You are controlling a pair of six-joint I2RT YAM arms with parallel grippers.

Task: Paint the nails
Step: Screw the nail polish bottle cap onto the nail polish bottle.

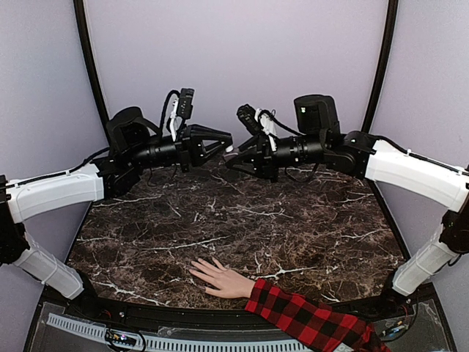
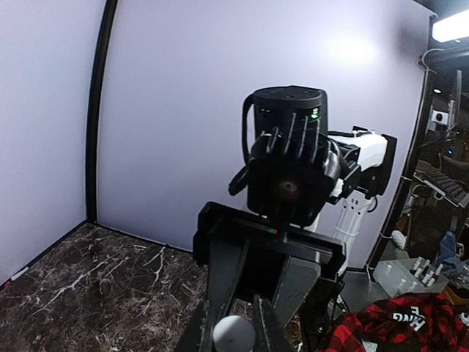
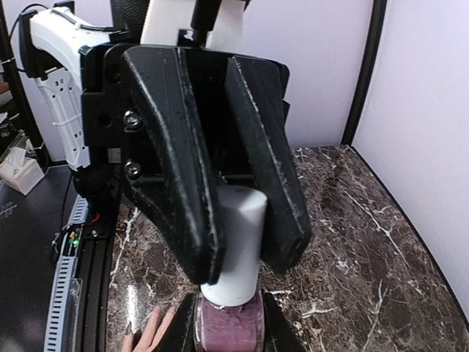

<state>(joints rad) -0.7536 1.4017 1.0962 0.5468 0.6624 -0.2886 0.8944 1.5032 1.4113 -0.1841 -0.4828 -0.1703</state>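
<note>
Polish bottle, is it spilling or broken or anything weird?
Nothing stands out. The bottle is pinched in the right end effector, and the left end effector is closed on its white cap, which is on. No polish shows on the table, and the hand lies flat.

Soft, even light is filling all three views. A ceiling lamp (image 2: 451, 26) is glaring at the upper right of the left wrist view, and straight black posts (image 1: 86, 59) are bowing near the edges.
</note>
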